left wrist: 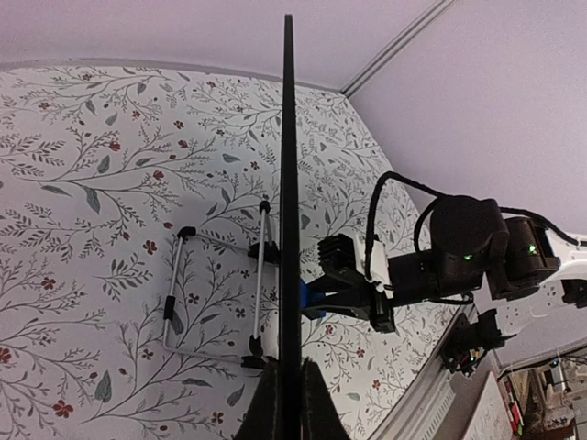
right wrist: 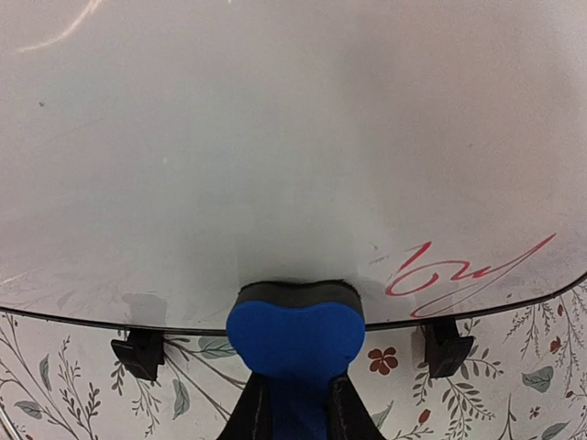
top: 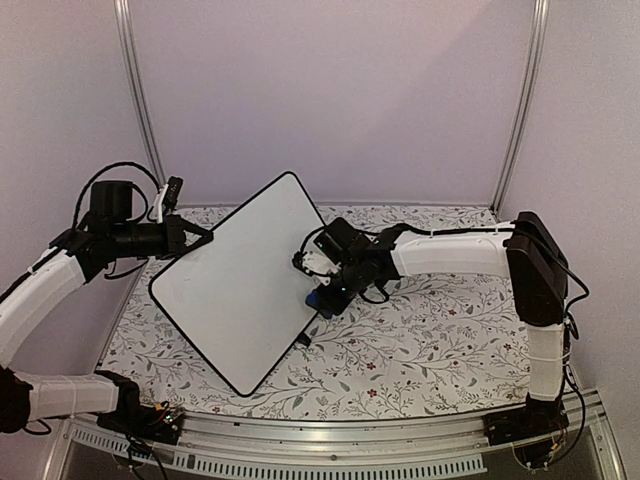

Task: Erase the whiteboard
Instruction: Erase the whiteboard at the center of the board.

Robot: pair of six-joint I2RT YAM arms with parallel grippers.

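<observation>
Item: whiteboard [top: 240,285], large, white, thin black rim, rounded corners. It is raised on edge over the left-centre of the floral worktop [top: 430,340] and turned corner-down in the top view; whether its lowest corner touches the cloth cannot be told. Left end effector [top: 205,238]: closed on the board's rim midway along its upper-left edge, with a finger on each face in its own wrist view. Right end effector [top: 332,292]: closed on a blue eraser [right wrist: 295,335], whose dark pad is pressed to the writing face at the board's lower edge, between two small black feet [right wrist: 139,353]. Condition of surface: mostly clean across the area shown. One red marker scrawl [right wrist: 459,270] sits just beside the eraser, to its right and close to the rim. Progress, as judged: the bulk of the wiping looks done, and the red scrawl by the edge is what is left to clear. The far corners lie outside the close view and cannot be vouched for. Accessory: wire stand [left wrist: 215,284] on the board's back side; its attachment is unclear. Containers: none in view, hence no contents to list.
</observation>
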